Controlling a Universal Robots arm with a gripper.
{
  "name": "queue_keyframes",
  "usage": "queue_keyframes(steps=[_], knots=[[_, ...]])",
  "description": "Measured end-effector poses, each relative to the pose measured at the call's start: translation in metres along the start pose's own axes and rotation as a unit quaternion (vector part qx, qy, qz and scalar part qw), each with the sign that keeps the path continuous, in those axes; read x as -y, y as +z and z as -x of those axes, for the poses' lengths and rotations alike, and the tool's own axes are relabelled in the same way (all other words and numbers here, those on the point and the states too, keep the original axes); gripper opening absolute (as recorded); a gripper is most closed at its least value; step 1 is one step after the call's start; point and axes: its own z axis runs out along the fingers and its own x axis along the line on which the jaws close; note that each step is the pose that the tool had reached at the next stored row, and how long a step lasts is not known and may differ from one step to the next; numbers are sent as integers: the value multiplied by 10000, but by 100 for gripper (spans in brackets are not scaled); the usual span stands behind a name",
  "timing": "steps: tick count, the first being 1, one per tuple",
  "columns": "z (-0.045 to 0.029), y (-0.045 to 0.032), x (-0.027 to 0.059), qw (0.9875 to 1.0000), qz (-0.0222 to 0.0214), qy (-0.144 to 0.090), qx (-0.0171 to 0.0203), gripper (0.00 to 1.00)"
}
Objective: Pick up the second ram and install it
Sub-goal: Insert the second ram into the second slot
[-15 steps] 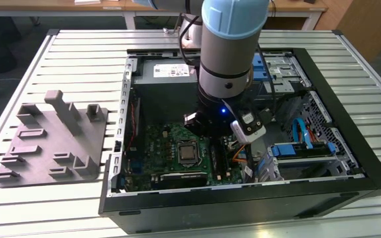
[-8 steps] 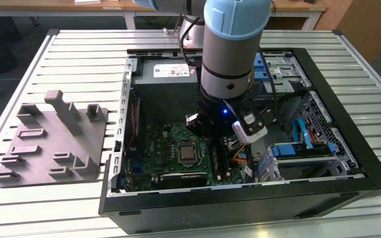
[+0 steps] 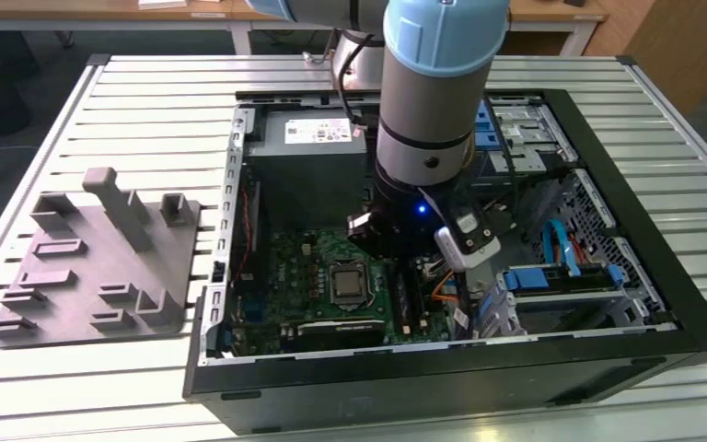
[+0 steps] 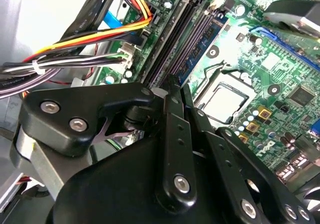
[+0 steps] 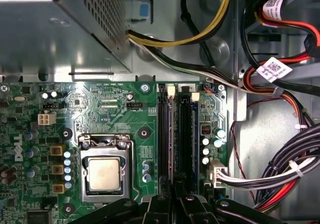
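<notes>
I am down inside the open computer case, which lies on the slatted table, and my gripper hangs just over the green motherboard, on the side of it that is away from the grey fixture. That fixture stands well apart, outside the case, at the exterior view's left. In both wrist views my gripper has its two fingers drawn close together, with only a very narrow gap between them. They are pinched on the near end of the second ram, a thin dark strip that I see edge-on. The strip runs away from my fingertips along a black memory slot to the white latch at the far end. I cannot tell whether it is already pressed fully down in the slot or only sits on top of it. Just beside it, toward the silver processor, lies another slot with a bluish strip in it. On the other side of the slots, bundles of cables in black, white, red and yellow pass near the board edge, and the grey metal power supply box stands beyond the board
</notes>
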Motion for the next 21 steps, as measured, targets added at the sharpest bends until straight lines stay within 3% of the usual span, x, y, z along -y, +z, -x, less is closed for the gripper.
queue_keyframes(steps=[16,21], knots=[[31,7,4,10000,-65,0,1,14],[24,11,2,10000,-67,-6,2,14]])
